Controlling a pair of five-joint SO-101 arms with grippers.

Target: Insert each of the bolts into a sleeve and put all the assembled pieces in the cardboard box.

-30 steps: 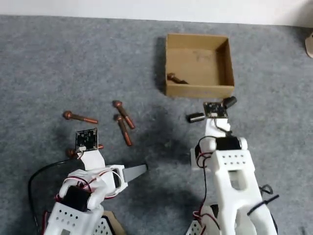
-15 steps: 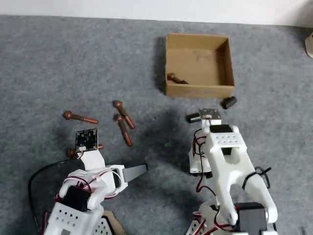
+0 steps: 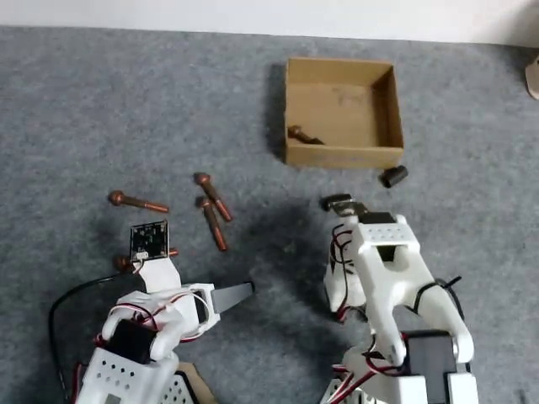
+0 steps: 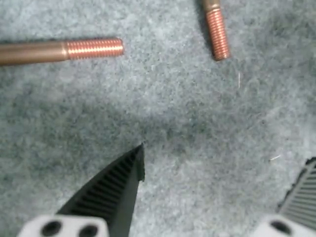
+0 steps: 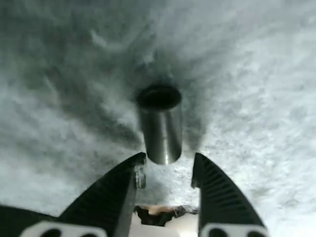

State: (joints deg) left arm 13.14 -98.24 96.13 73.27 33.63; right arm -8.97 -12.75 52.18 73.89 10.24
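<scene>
I see right jaws part open at the sleeve (image 5: 159, 123), left jaws wide; closing off-centre could roll it away.

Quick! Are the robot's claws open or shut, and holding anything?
Left gripper: open, holding nothing.
Right gripper: open, tips at the end of a sleeve, not gripping it.

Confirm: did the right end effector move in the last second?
Yes. The right end effector drew back from the cardboard box toward its own base, ending right behind a sleeve.
</scene>
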